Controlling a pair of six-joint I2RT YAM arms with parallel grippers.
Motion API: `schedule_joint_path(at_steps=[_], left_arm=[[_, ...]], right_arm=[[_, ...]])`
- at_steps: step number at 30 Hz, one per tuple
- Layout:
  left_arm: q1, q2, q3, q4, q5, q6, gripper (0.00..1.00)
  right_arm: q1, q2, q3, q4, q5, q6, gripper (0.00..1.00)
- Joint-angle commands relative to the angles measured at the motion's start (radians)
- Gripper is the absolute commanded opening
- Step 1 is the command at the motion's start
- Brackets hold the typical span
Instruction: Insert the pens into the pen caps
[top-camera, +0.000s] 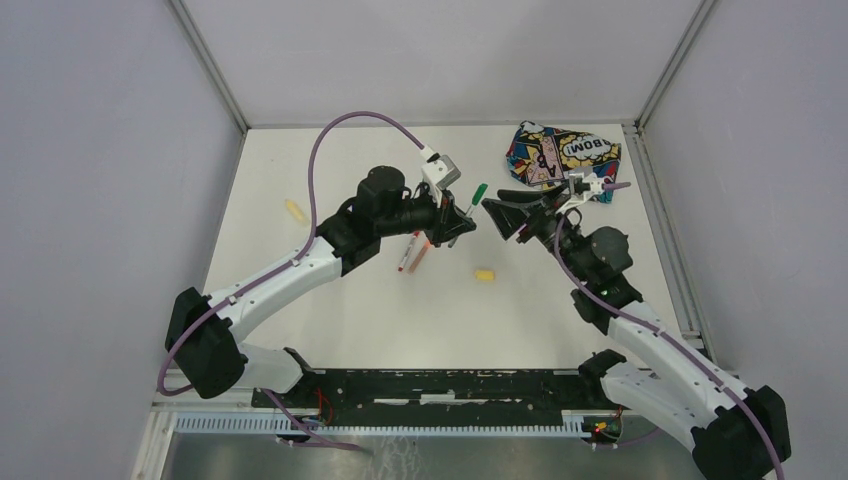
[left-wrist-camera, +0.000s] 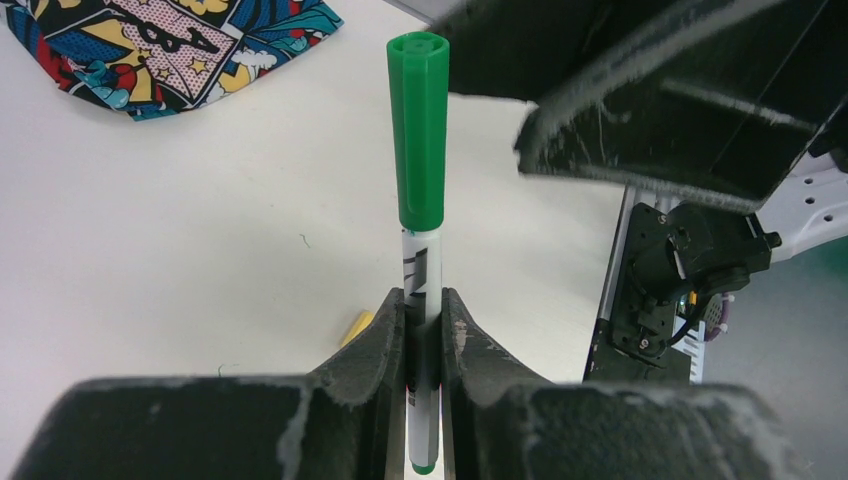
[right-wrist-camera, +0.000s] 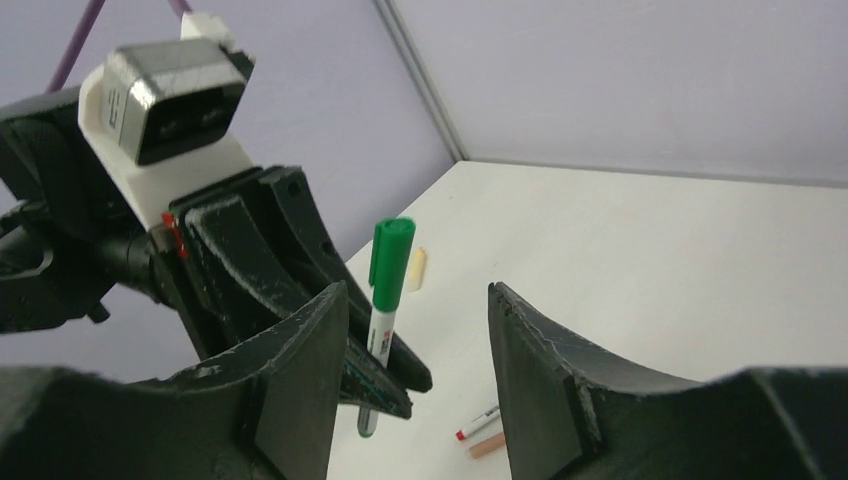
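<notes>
My left gripper (top-camera: 458, 222) is shut on the whitish barrel of the green pen (left-wrist-camera: 421, 275) and holds it off the table. The green cap (left-wrist-camera: 419, 130) sits on the pen's upper end; it also shows in the top view (top-camera: 479, 192). My right gripper (top-camera: 500, 218) is open and empty, its fingertips close to the capped end. In the right wrist view the green pen (right-wrist-camera: 385, 300) stands just off my open right gripper (right-wrist-camera: 418, 300), near its left finger. A red-ended whitish pen (top-camera: 408, 252) and an orange pen (top-camera: 420, 257) lie side by side on the table under my left arm.
The comic-print pouch (top-camera: 560, 152) lies at the back right. One yellow piece (top-camera: 294, 210) lies at the left of the table and a short yellow piece (top-camera: 484, 274) lies in the middle. Grey walls enclose the table on three sides.
</notes>
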Motion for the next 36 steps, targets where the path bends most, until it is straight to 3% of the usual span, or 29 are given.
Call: schedule_joint_path(at_steps=[1,7,17,36], left_arm=[[0.001,-0.032,0.017,0.039,0.043,0.063,0.02],[0.001,-0.035,0.016,0.044,0.087,0.071,0.02],[0.002,-0.033,0.02,0.036,0.096,0.079,0.02],[0.001,-0.033,0.02,0.034,0.086,0.076,0.02]], right_arm=[[0.003,-0.016,0.114,-0.169,0.14,-0.058,0.59],[0.002,0.003,0.175,-0.187,0.179,-0.048,0.61],[0.001,0.11,0.277,-0.104,-0.043,-0.028,0.57],[0.001,0.153,0.247,-0.084,-0.093,-0.014,0.22]])
